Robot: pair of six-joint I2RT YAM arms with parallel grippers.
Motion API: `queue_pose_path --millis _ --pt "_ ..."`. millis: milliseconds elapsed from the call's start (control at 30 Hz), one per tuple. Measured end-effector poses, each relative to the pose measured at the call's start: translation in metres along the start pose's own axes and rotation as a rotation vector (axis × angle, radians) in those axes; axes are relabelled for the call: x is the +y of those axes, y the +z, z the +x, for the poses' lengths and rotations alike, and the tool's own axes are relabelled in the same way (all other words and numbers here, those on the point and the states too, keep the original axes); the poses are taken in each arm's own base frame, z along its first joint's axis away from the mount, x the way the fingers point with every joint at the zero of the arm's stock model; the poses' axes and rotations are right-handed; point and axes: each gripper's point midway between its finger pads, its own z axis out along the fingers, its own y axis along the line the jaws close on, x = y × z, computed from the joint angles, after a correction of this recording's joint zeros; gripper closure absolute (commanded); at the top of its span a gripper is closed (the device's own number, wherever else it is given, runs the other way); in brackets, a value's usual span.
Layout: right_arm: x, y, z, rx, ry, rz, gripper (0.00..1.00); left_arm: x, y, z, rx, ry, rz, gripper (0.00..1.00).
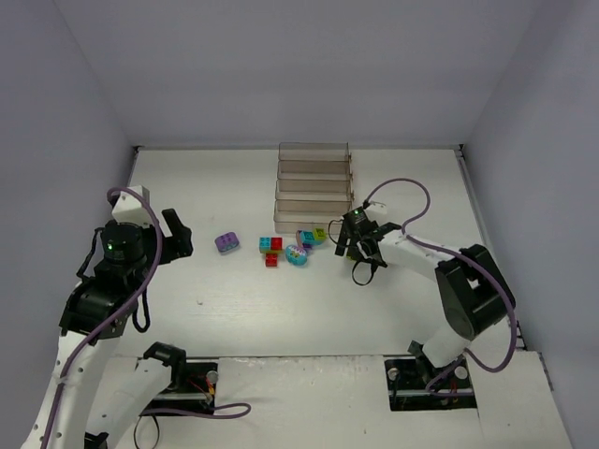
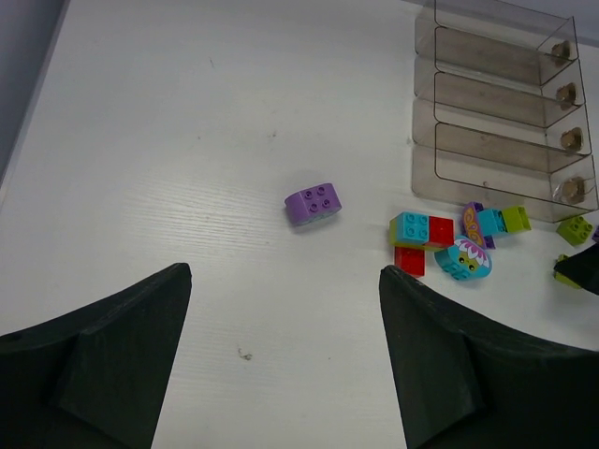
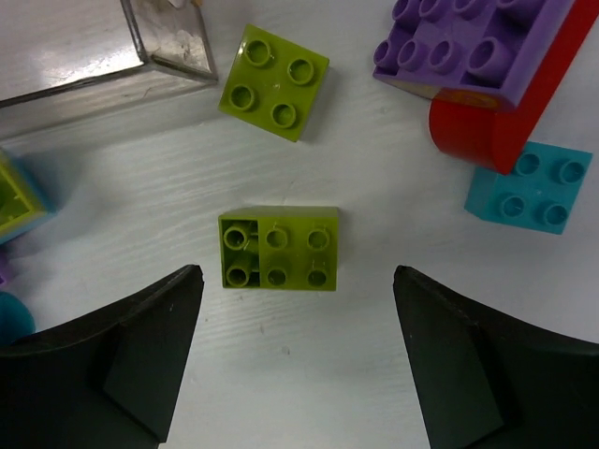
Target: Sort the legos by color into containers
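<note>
Right jaws: wide apart, nothing in them, one on each side of a flat lime green six-bump plastic brick (image 3: pixel 279 248) lying on the white worktop (image 3: pixel 309 374). Probably lined up that way to squeeze it next. Just past it, a square lime green four-bump brick (image 3: pixel 274 82) beside a corner of the smoky clear plastic tray rack (image 3: pixel 140 47), nice and near for dropping greens in. Off to one side, a purple brick (image 3: pixel 459 42) on top of a red curved piece (image 3: pixel 487 131), and a small teal square brick (image 3: pixel 529 187). Left jaws: also wide apart and empty, looking down at a lone rounded purple brick (image 2: pixel 314 203), well apart from the pile. No bricks seen in the trays, so likely just starting.
</note>
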Motion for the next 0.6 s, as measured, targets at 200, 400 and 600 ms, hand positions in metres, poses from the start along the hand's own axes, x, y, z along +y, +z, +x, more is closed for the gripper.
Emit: queue_pose_path --millis 200,400,600 --pt "0.003 0.023 0.004 0.015 0.001 0.039 0.31 -0.003 0.001 0.002 0.009 -0.012 0.010 0.25" --pt "0.008 0.027 -0.004 -0.013 0.018 0.038 0.95 -0.005 0.001 0.003 0.012 -0.010 0.017 0.25" --pt "0.014 0.009 -0.019 -0.069 -0.020 0.002 1.00 -0.005 0.003 0.004 0.018 -0.008 0.016 0.25"
